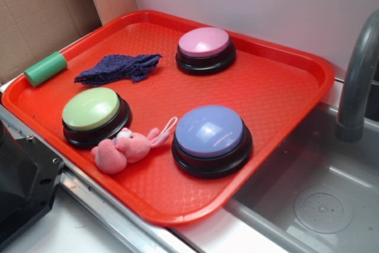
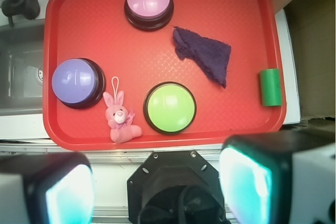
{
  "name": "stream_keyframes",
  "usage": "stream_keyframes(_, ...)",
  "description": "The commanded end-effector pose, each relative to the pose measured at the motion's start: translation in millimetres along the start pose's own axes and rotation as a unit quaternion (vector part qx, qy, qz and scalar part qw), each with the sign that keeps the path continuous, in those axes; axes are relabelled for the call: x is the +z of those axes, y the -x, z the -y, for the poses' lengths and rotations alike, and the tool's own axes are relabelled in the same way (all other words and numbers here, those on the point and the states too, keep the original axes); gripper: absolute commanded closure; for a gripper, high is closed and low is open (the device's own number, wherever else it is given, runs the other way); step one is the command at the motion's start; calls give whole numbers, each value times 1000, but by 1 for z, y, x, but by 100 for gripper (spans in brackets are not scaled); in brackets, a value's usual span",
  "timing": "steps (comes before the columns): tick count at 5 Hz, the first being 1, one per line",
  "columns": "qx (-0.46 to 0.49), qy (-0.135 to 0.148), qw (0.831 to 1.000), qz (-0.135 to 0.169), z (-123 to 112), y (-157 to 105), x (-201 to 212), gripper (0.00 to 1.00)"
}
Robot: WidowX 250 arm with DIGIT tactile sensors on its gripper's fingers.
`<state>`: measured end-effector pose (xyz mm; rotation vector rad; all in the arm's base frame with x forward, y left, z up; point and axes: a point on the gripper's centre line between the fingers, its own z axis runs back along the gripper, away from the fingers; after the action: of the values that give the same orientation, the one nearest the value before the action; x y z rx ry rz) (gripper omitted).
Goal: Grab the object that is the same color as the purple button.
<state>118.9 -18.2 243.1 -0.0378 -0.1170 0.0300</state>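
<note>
While a red tray point(image 1: 296, 81) holds everything, a sink point(image 1: 331, 199) adjoins it.

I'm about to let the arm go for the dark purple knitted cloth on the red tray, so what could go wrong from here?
1. The dark purple knitted cloth lies flat and floppy on the red plastic tray; the claw, open and high above the tray's near edge, may pinch only a corner and drop it.
2. The green cylinder rests on the tray rim beside the cloth and could be knocked off.
3. The pink-topped round button sits close to the cloth's other end; a wide approach might press it.
</note>
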Motion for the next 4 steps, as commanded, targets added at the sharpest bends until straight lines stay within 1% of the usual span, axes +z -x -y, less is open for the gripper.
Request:
stream_keyframes(1, 0, 0, 1000, 0, 0, 0, 0, 0)
stream_keyframes(2, -44, -50, 997, 50, -38, -20, -14, 0)
stream_keyframes(3, -94, -83, 988, 86, -66, -41, -27, 0)
stream_keyframes(4, -153, -115, 977, 88, -92, -61, -52, 0)
